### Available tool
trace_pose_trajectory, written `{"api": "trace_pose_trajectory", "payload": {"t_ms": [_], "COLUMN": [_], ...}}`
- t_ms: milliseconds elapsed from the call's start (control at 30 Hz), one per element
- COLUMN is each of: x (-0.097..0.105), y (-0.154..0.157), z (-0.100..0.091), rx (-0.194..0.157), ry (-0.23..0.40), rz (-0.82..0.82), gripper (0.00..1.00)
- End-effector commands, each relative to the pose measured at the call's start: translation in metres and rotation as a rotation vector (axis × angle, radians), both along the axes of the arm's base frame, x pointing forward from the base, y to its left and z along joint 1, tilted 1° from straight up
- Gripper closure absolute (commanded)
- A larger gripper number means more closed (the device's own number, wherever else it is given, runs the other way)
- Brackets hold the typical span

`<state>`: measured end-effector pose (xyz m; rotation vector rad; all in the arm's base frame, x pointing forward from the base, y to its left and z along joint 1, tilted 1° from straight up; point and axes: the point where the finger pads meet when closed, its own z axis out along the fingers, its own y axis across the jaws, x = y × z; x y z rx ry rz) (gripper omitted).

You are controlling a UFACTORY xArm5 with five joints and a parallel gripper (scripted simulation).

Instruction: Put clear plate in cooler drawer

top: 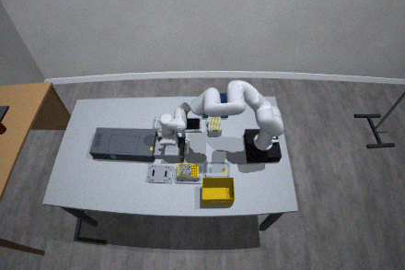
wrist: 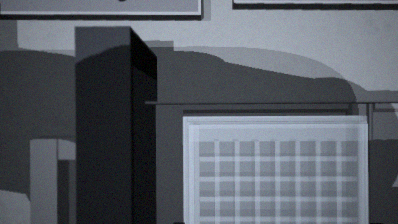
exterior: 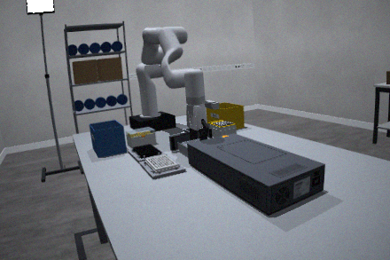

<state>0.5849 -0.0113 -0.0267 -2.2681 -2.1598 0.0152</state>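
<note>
My gripper [top: 171, 137] hangs over the open drawer [top: 164, 148] at the right end of the dark grey cooler CD [top: 121, 143]. It is shut on the clear plate [wrist: 275, 170], whose grid of wells fills the lower right of the wrist view. The plate has no lid. The drawer's dark front panel stands to the plate's left. The plate is low over the drawer; I cannot tell if it touches the drawer floor. The cooler's orange lamp [top: 151, 149] is lit, and it also shows in the exterior view [exterior: 224, 136]. The gripper shows there too [exterior: 198, 132].
In front of the drawer stand a grey nest [top: 159, 173], a yellow rack [top: 188, 170], a clear holder [top: 216, 169] and a yellow bin [top: 217, 191]. Behind it are a black plate [top: 193, 123] and a yellow tip box [top: 214, 125]. A blue box [exterior: 107, 137] stands further back.
</note>
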Motion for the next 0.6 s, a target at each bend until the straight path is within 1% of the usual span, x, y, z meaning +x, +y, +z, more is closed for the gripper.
{"api": "trace_pose_trajectory", "payload": {"t_ms": [0, 233, 567], "x": [0.002, 0.002, 0.002], "y": [0.0, 0.0, 0.0], "z": [0.0024, 0.0024, -0.0029], "rx": [-0.003, -0.003, -0.003], "ry": [-0.006, -0.006, -0.006], "rz": [0.0, 0.0, 0.0], "gripper": [1.0, 1.0, 1.0]}}
